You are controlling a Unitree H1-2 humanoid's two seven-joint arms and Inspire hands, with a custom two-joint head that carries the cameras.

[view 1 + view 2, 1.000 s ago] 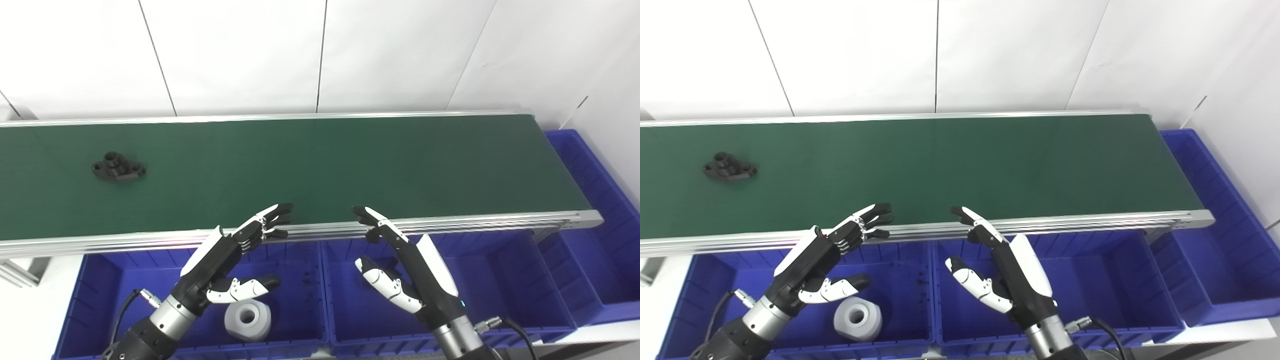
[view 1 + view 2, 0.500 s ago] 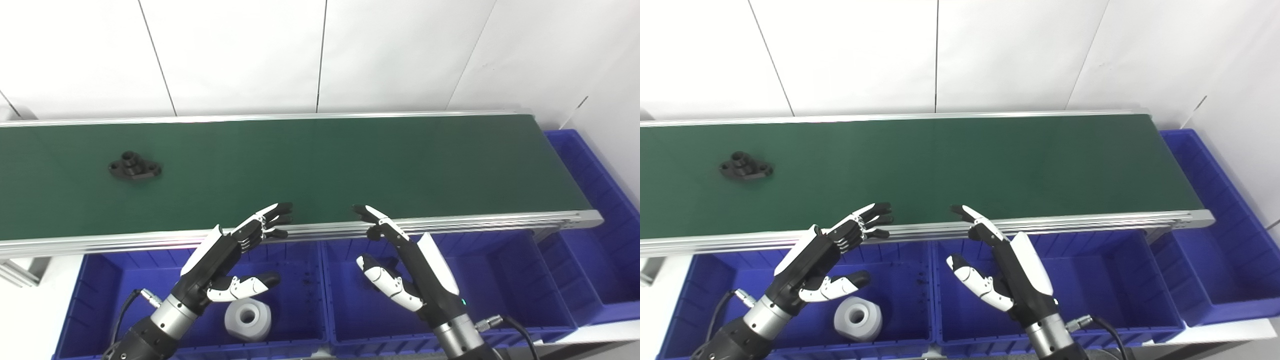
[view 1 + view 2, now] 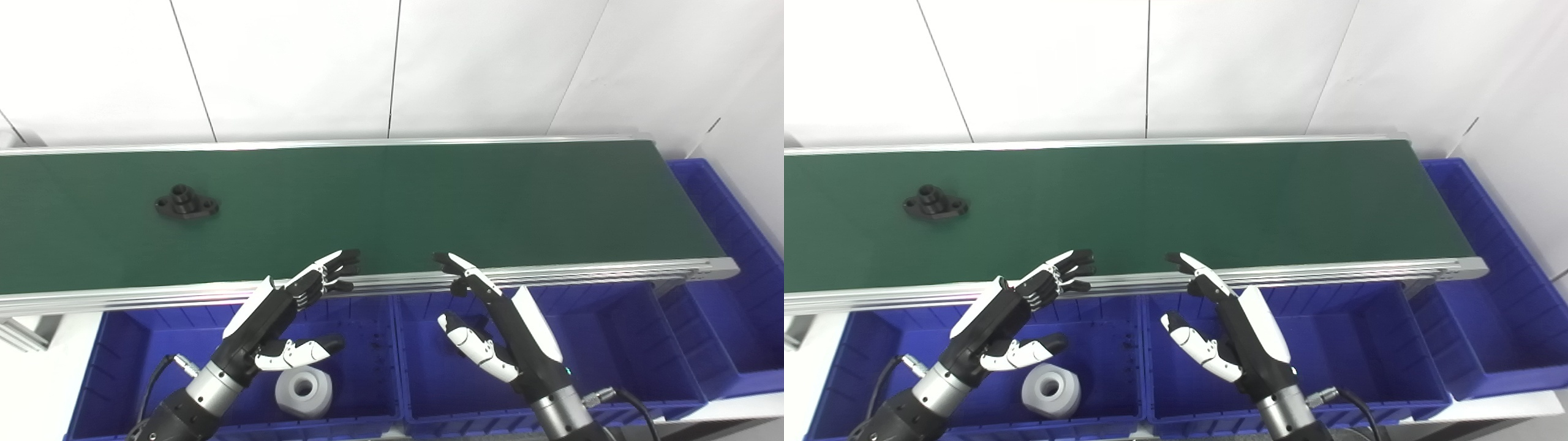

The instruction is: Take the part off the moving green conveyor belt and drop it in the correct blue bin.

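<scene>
Your black flanged part (image 3: 186, 204) lies flat on the green conveyor belt (image 3: 429, 196), toward the belt's left end and well apart from both hands. Your left robot hand (image 3: 278, 312) and right robot hand (image 3: 490, 318) hover at the belt's near rail, fingers spread, holding nothing. Below that rail, a white cylinder (image 3: 304, 392) sits in the left blue bin (image 3: 122, 361).

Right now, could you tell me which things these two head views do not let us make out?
- Conveyor belt: its left end is cut off by the frame edge in both views.
- Black part: too small to read its hole details.
- Left bin: floor partly hidden by the left hand.
- White cylinder: its underside is hidden in both views.
- Far-right bin: cut off by the right edge.
</scene>
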